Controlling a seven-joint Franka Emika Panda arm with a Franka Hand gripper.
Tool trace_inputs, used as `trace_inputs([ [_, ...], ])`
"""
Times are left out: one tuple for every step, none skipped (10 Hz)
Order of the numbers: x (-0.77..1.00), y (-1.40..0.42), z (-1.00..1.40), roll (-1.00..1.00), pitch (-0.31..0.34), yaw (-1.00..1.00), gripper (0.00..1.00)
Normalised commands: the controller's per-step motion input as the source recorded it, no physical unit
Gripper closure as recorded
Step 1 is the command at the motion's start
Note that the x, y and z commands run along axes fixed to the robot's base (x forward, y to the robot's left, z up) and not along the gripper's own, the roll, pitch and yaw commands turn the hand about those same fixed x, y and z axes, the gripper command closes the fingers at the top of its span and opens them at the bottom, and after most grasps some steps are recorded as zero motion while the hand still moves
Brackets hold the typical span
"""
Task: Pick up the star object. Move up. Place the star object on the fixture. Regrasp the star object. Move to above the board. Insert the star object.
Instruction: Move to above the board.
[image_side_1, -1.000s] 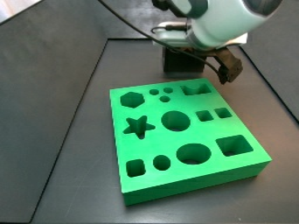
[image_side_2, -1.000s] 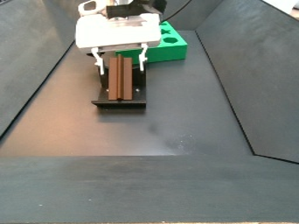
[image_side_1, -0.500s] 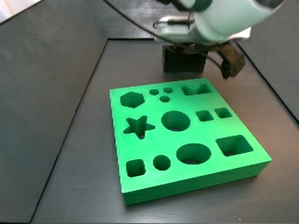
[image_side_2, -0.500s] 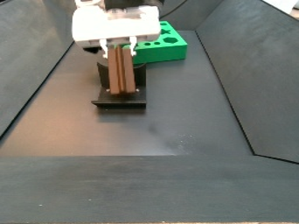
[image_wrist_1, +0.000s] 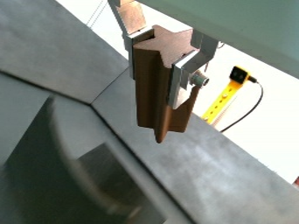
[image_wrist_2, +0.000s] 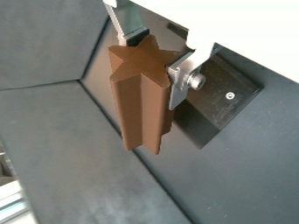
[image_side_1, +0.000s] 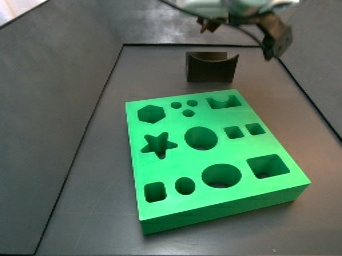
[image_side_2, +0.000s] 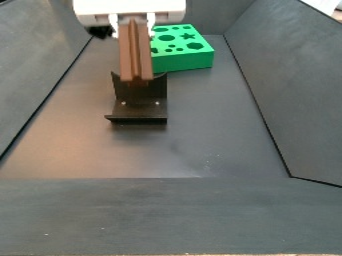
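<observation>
My gripper (image_wrist_1: 160, 57) is shut on the star object (image_wrist_1: 156, 92), a long brown prism with a star cross-section, clamped near its upper end between the silver fingers (image_wrist_2: 179, 77). It shows the same way in both wrist views (image_wrist_2: 142, 101). In a side view the gripper (image_side_2: 135, 18) holds the star object (image_side_2: 135, 50) upright, its lower end just above the fixture (image_side_2: 138, 104). The green board (image_side_1: 201, 150) has a star-shaped hole (image_side_1: 159, 145) near one edge. The fixture (image_side_1: 211, 66) stands behind the board.
The board (image_side_2: 182, 45) lies beyond the fixture on the dark floor. Sloping dark walls (image_side_2: 40, 90) close in the floor on both sides. A yellow bracket with a small black camera stands outside the enclosure.
The gripper has risen with the star object in it, lifting the piece up off the fixture. The board and fixture have not moved.
</observation>
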Motion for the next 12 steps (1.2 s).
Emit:
trace_inputs([
  [-0.04,0.04,1.0,0.0,-0.038,-0.1,1.0],
  [-0.05,0.04,1.0,-0.01,-0.002,-0.1,1.0],
  [-0.05,0.04,1.0,-0.01,0.035,-0.09,1.0],
  [-0.05,0.04,1.0,-0.02,0.061,-0.08,1.0],
  [-0.05,0.03,1.0,-0.02,0.076,-0.06,1.0],
  [-0.05,0.03,1.0,-0.03,0.098,-0.04,1.0],
  [-0.05,0.02,1.0,-0.04,0.118,-0.01,1.0],
  [-0.05,0.01,0.92,-0.05,0.119,0.02,1.0],
  [-0.04,0.0,0.73,-0.05,0.119,0.04,1.0],
  [-0.02,0.0,0.56,-0.05,0.116,0.06,1.0],
  [0.0,-0.01,0.32,-0.05,0.122,0.07,1.0],
  [-0.44,-1.0,0.22,-1.0,-0.017,-0.1,1.0],
])
